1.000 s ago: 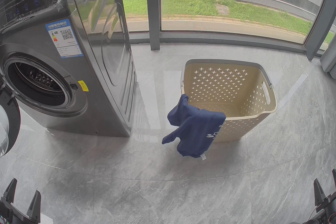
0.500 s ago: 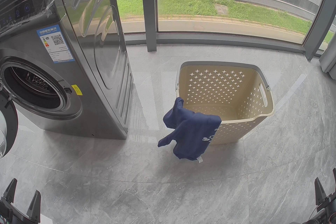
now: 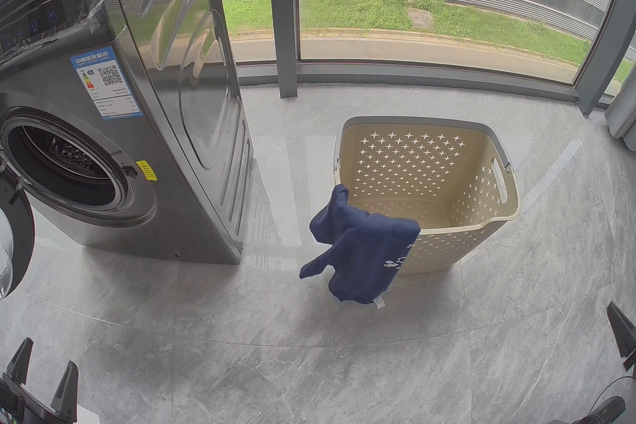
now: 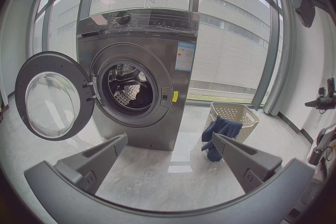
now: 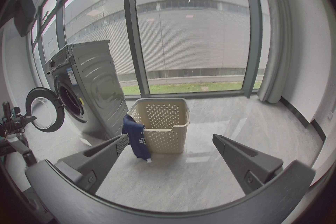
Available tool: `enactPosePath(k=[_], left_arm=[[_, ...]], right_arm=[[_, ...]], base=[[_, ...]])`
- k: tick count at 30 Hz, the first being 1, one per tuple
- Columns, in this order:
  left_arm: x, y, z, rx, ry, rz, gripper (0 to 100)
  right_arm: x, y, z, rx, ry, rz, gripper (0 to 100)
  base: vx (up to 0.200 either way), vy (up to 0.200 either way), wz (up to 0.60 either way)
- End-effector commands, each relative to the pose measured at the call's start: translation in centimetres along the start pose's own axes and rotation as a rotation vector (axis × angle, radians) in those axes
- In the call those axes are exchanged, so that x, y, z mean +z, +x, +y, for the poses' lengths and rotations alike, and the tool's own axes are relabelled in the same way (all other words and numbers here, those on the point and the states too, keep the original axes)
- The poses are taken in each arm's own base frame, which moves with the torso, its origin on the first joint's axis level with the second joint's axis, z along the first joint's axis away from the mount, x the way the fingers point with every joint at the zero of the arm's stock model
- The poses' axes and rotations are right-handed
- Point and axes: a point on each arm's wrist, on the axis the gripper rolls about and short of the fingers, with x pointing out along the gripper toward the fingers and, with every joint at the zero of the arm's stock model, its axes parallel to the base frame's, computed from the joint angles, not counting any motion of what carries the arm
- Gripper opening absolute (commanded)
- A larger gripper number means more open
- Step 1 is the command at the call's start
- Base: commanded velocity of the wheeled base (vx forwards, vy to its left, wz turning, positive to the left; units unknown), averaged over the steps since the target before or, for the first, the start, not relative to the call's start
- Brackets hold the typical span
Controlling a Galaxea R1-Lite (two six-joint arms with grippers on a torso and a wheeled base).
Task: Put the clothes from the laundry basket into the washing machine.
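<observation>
A beige laundry basket (image 3: pixel 493 140) stands on the grey floor to the right of the washing machine (image 3: pixel 165 114). A navy garment (image 3: pixel 364 250) hangs over the basket's near left rim, half outside; the basket's inside looks bare. The machine's round door (image 4: pixel 52 95) is swung wide and the drum opening (image 4: pixel 129 90) is exposed. My left gripper (image 4: pixel 169 136) is open and holds nothing, low at the near left (image 3: pixel 49 354), far from the basket. My right gripper (image 5: pixel 169 137) is also open and holds nothing. It points at the basket (image 5: pixel 164 119) and garment (image 5: pixel 136 135) from a distance.
A glass wall with a dark pillar (image 3: pixel 285 1) runs behind the basket and the machine. A curtain (image 5: pixel 276 42) hangs at the far right. Bare tiled floor (image 3: pixel 298 352) lies between me, the basket and the machine.
The head camera swung slightly, so the whole scene sits a bit further left than a second ago. My right gripper has moved up and outward at the near right edge. The garment and basket stayed put.
</observation>
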Motion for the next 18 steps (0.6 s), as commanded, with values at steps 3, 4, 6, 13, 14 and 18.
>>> enactPosePath(k=[3,4,6,13,14,18], left_arm=[[-0.5,0.0,0.0,-0.005,-0.001,0.003,100],[-0.5,0.0,0.0,-0.005,-0.001,0.003,100],[-0.5,0.0,0.0,-0.006,-0.001,0.005,100],[-0.5,0.0,0.0,-0.008,-0.010,0.003,100],[-0.5,0.0,0.0,-0.006,-0.013,0.002,100],[-0.5,0.0,0.1,-0.003,-0.006,0.001,100]], right_arm=[[1.2,10.2,1.4,0.320,0.044,0.316,100],[1.1,10.9,2.0,0.352,0.056,0.333,100],[0.9,12.1,2.7,0.371,0.076,0.359,100],[-0.4,18.0,6.2,0.328,0.091,0.403,100],[-0.6,18.7,6.7,0.328,0.089,0.396,100],[-0.9,20.6,7.7,0.330,0.087,0.368,100]], base=[[0.000,0.000,0.00],[0.000,0.000,0.00],[0.000,0.000,0.00],[0.000,0.000,0.00],[0.000,0.000,0.00],[0.000,0.000,0.00]])
